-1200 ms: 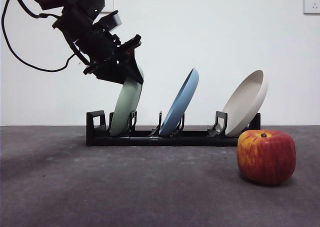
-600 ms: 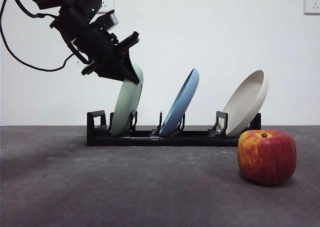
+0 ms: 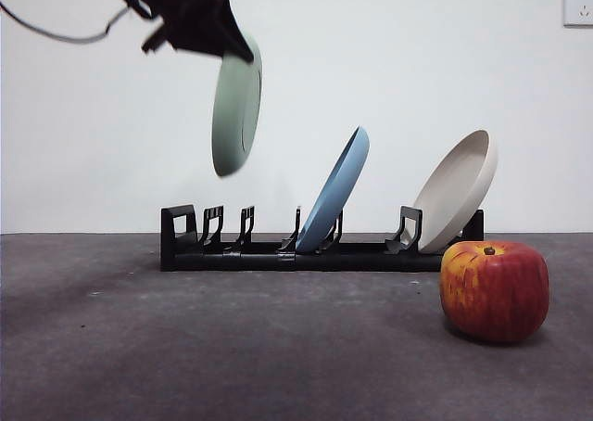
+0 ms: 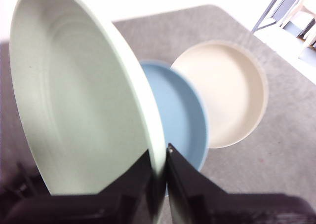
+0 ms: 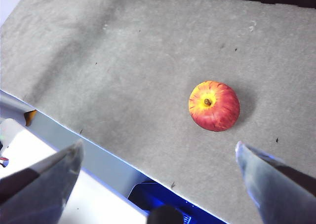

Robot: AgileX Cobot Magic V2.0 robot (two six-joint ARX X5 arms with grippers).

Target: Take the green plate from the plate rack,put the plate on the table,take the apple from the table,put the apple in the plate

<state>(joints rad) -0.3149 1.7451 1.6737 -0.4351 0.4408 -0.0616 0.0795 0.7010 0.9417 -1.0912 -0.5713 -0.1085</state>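
1. In your front view, the left gripper (image 3: 236, 50) sits at the top left, clamped on the upper rim of the green plate (image 3: 235, 110). The plate hangs edge-on, nearly upright, in the air above the plate rack (image 3: 306, 249) and clear of its slots. The blue plate (image 3: 335, 189) and the beige plate (image 3: 454, 189) lean in the rack's middle and right holders. The apple (image 3: 494, 291) stands on the table (image 3: 232, 347), in front of the rack's right end.

2. In your left wrist view, the two black jaws pinch the green plate's (image 4: 79, 100) rim between them — closed on it. Beyond it you see the blue plate (image 4: 182, 115) and the beige plate (image 4: 222, 91).

3. In your right wrist view, the right gripper (image 5: 158, 169) hangs high over the table (image 5: 123, 61) with its jaws spread wide, holding nothing — the apple (image 5: 214, 106) lies below, stem up, apart from both jaws.
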